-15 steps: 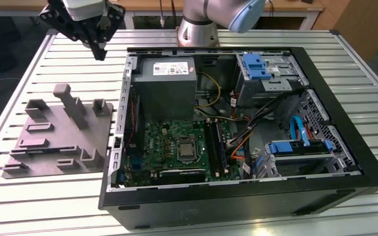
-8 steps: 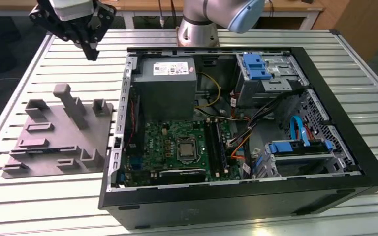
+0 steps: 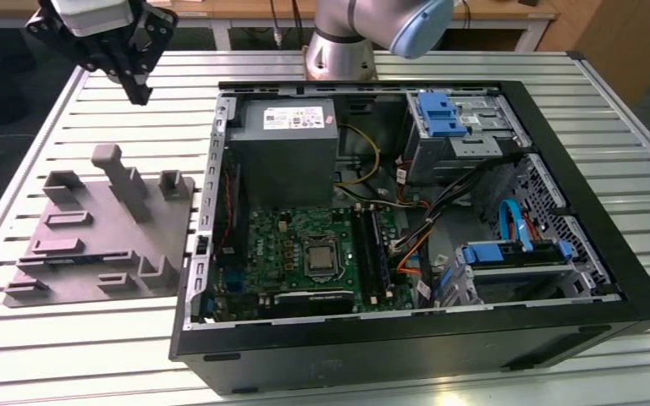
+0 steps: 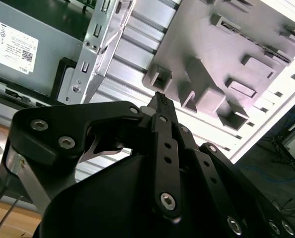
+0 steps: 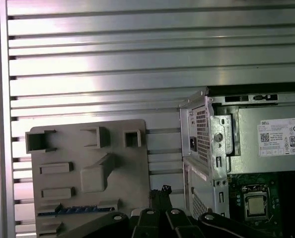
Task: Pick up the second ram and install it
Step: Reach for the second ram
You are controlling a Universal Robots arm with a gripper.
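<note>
A grey slotted holder block (image 3: 111, 245) (image 5: 88, 158) (image 4: 212, 49) lies on the slatted table at the exterior view's left. A thin dark-bluish strip (image 5: 73, 210) (image 3: 71, 260) sits in one of its long slots, seen edge-on; it looks like the second ram. My gripper (image 3: 139, 95) hangs high above the table beyond the holder, near the case's far left corner. Its black fingers meet at the tips (image 4: 160, 98) (image 5: 162, 191), shut, with nothing between them.
The open black computer case (image 3: 415, 338) lies right of the holder. Inside are the green motherboard (image 3: 302, 245) with the processor (image 3: 322, 258) (image 5: 257, 206), long memory slots (image 3: 368, 245) beside it, the grey power supply (image 3: 285, 144) (image 5: 271, 144), cables and blue drive brackets (image 3: 438, 114).
</note>
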